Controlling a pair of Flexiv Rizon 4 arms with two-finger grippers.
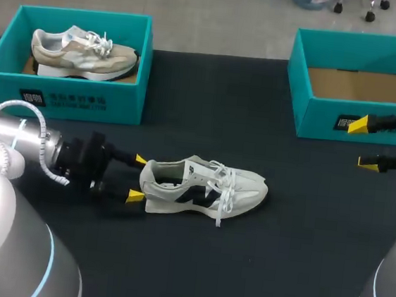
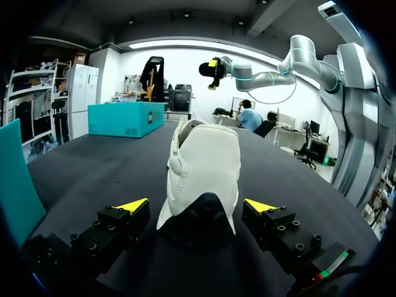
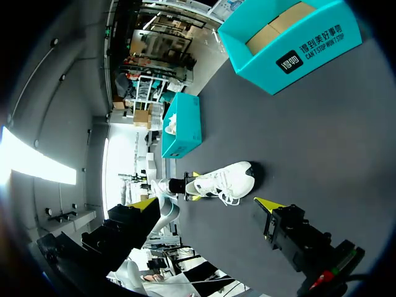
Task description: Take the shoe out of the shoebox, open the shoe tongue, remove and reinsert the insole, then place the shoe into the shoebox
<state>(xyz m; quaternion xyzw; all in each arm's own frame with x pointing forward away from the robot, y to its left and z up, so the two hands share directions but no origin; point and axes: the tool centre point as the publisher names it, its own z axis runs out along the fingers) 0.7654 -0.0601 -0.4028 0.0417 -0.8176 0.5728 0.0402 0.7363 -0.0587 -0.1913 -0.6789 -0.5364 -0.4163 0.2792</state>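
The white shoe [image 1: 204, 188] stands sole-down on the table [image 1: 302, 237], its long axis running across with the toe to my right, its heel between but clear of the wide-open left gripper [image 1: 137, 178], whose arm lies low along that axis, while the right gripper [image 1: 363, 145] hangs open and empty well beyond the toe.

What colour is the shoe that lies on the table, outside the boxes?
The shoe is white with dark side markings; best in the head view.

The tabletop [image 1: 277, 270] is broad and black, matte like cloth, and evenly lit from above, so only soft shadows fall on it. Its far edge runs straight across.
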